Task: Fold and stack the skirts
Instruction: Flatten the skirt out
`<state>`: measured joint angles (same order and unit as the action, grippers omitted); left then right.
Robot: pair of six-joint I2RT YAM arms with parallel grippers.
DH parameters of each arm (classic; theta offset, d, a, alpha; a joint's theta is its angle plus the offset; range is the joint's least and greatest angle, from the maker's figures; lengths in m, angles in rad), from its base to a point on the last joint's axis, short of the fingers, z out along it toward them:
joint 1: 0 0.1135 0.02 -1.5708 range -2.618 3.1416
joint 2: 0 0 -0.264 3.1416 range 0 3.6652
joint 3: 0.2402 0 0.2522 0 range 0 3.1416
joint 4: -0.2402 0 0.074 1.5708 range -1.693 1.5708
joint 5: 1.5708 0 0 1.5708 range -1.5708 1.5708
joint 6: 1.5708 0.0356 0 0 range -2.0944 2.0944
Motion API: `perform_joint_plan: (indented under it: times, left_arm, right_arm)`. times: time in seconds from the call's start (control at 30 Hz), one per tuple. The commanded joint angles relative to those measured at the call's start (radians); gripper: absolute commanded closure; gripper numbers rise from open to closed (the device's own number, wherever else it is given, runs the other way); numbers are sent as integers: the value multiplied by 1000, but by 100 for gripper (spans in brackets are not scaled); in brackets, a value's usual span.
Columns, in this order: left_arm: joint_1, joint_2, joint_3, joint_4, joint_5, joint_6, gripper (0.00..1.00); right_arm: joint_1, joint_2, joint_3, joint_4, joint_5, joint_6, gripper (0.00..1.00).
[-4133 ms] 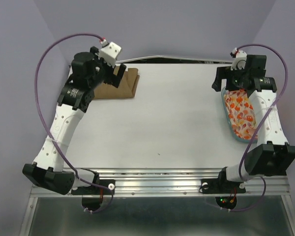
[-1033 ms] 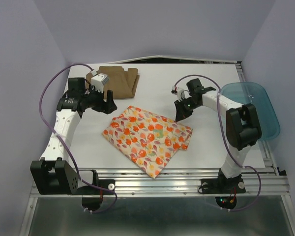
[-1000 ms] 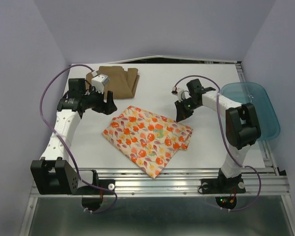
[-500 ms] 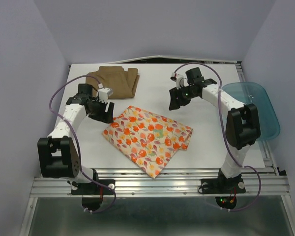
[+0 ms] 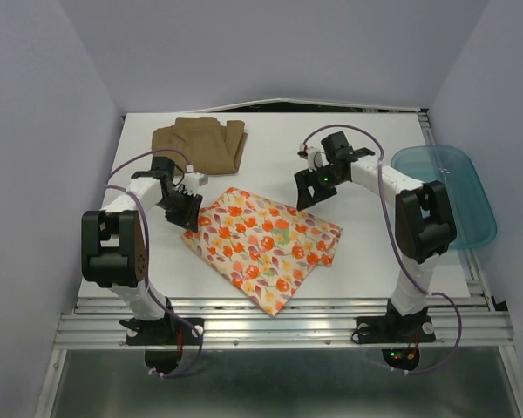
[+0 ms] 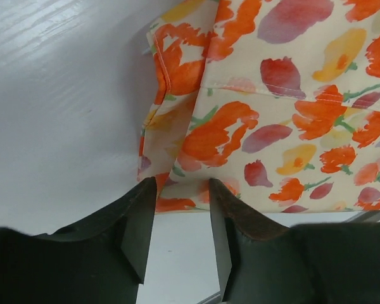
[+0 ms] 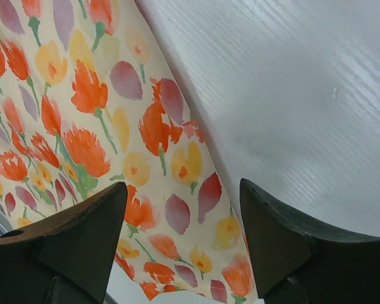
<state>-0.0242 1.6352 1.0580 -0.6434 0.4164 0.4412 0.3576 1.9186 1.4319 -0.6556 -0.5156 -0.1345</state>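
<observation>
The printed skirt (image 5: 263, 246) lies spread flat mid-table, cream with orange, red and purple leaves. The tan-brown skirt (image 5: 202, 144) sits folded at the back left. My left gripper (image 5: 186, 210) is low at the printed skirt's left corner. In the left wrist view its fingertips (image 6: 182, 183) stand a narrow gap apart at the skirt's (image 6: 291, 95) hem, with cloth between them. My right gripper (image 5: 307, 193) hovers over the skirt's far right edge. In the right wrist view it (image 7: 182, 185) is wide open above the cloth (image 7: 82, 126), holding nothing.
A translucent teal tub (image 5: 449, 196) sits at the table's right edge, beside the right arm's elbow. The white table (image 5: 375, 261) ends in a metal rail at the front, and purple walls close in the sides and back.
The printed skirt went from the tub to the table. Over the last second my left gripper swung down to its left corner and narrowed. My right gripper narrowed a little and shifted slightly left.
</observation>
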Motion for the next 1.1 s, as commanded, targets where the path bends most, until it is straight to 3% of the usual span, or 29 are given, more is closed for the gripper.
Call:
perform_joint_plan:
  times: [0.0,0.03,0.1,0.13,0.17,0.4,0.53,0.67,0.77,0.8,0.9,1.07]
  left_arm:
    - [-3,9,17,-18,33,10,60]
    - [-3,14,23,-21,36,11,62]
    - [-3,14,48,-27,45,10,77]
    - [-3,9,68,-39,56,11,95]
    - [-3,5,80,-47,62,10,100]
    - [-11,-112,255,-170,209,45,100]
    - [-123,-190,342,-196,248,27,100]
    - [-374,-222,341,-121,262,-28,100]
    - [-529,-201,315,-49,201,-41,100]
    - [-627,-187,309,-33,179,-29,100]
    - [-768,-83,274,28,130,-13,100]
    - [-878,55,249,120,21,-1,100]
  right_arm:
    - [-5,-96,7,11,43,12,23]
    - [-5,-101,12,8,45,12,23]
    - [-14,-110,22,2,45,12,23]
    - [-26,-116,34,-4,46,10,23]
    - [-37,-119,42,-7,45,12,23]
    - [-97,-142,134,-58,20,12,23]
    - [-158,-153,192,-99,-46,22,23]
    - [-262,-151,245,-191,-136,32,24]
    - [-296,-151,255,-243,-188,18,26]
    - [-296,-155,257,-280,-192,3,26]
    - [-305,-162,237,-328,-204,-11,28]
    - [-305,-164,147,-335,-254,-20,31]
